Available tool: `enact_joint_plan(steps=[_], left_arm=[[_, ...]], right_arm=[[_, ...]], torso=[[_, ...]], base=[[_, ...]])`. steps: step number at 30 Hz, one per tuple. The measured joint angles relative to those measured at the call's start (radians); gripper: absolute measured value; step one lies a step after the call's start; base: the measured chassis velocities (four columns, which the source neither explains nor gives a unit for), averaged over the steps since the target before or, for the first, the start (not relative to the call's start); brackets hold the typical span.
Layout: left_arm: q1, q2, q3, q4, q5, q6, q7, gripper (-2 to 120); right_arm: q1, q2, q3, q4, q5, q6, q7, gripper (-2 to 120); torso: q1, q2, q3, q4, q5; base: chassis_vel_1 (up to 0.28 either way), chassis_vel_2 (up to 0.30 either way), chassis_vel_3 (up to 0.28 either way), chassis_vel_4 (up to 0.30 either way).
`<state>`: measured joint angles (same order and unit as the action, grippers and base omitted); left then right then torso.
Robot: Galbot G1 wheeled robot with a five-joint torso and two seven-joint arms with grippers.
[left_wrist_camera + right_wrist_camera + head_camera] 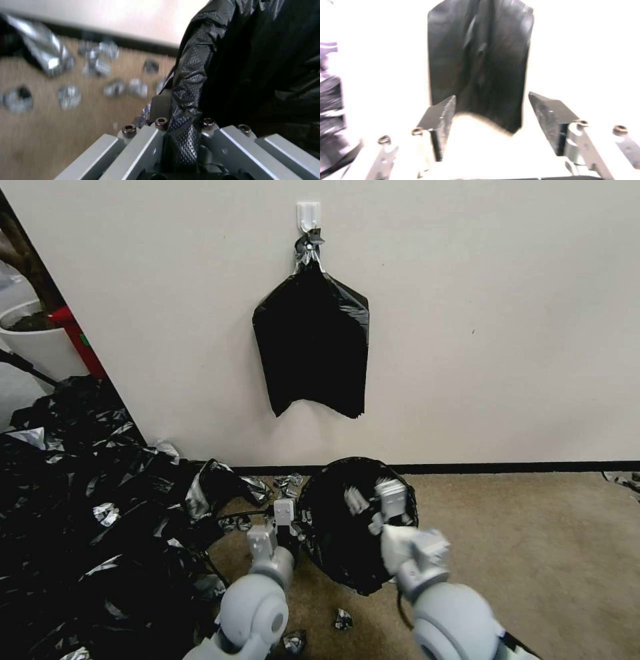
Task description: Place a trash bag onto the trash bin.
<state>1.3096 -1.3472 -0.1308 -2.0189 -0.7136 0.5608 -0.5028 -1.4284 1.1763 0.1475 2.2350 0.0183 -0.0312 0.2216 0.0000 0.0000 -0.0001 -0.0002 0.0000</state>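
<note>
The trash bag (340, 557) is a glossy black round shape on the carpet by the wall, draped over the trash bin, which is hidden beneath it. My left gripper (285, 511) is at the bag's left edge. In the left wrist view this gripper (181, 117) is shut on a fold of the dimpled black film of the bag (240, 62). My right gripper (390, 499) hovers over the bag's top right part. In the right wrist view it (491, 100) stands open with nothing between its fingers, facing the wall.
A flat stack of black bags (312, 340) hangs from a white wall hook (308, 213) straight above. A big heap of black bags (80, 513) covers the floor at left, beside a white planter (40, 343). Small foil scraps (343, 619) lie near my arms. Bare carpet (533, 540) lies to the right.
</note>
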Motion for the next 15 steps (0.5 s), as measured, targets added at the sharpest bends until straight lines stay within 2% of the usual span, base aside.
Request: enact_joint_plan(steps=[1,3,4,9,10,15], left_arm=[[0.0,0.0,0.0,0.0,0.0,0.0,0.0,2],[-0.016,0.01,0.002,-0.002,-0.052,0.067,-0.058,2],[-0.016,0.01,0.002,-0.002,-0.052,0.067,-0.058,2],[-0.039,0.021,0.004,-0.006,-0.145,0.173,-0.16,2],[-0.042,0.021,0.002,-0.01,-0.165,0.181,-0.175,2],[-0.044,0.017,-0.009,-0.013,-0.204,0.185,-0.19,2]], right_arm=[[0.0,0.0,0.0,0.0,0.0,0.0,0.0,63],[-0.023,0.041,0.023,0.008,-0.03,0.01,0.005,73],[-0.023,0.041,0.023,0.008,-0.03,0.01,0.005,73],[-0.058,0.088,0.021,-0.001,-0.03,0.004,0.037,95],[-0.062,0.091,0.018,-0.002,-0.029,0.003,0.038,98],[-0.066,0.094,0.015,-0.007,-0.026,-0.002,0.04,100]], torso=[[0.0,0.0,0.0,0.0,0.0],[0.0,0.0,0.0,0.0,0.0002],[0.0,0.0,0.0,0.0,0.0002],[0.0,0.0,0.0,0.0002,0.0001],[0.0,0.0,0.0,0.0003,0.0],[0.0,0.0,0.0,0.0003,0.0]], base=[[0.0,0.0,0.0,0.0],[0.0,0.0,0.0,0.0],[0.0,0.0,0.0,0.0],[0.0,0.0,0.0,0.0],[0.0,0.0,0.0,0.0],[0.0,0.0,0.0,0.0]])
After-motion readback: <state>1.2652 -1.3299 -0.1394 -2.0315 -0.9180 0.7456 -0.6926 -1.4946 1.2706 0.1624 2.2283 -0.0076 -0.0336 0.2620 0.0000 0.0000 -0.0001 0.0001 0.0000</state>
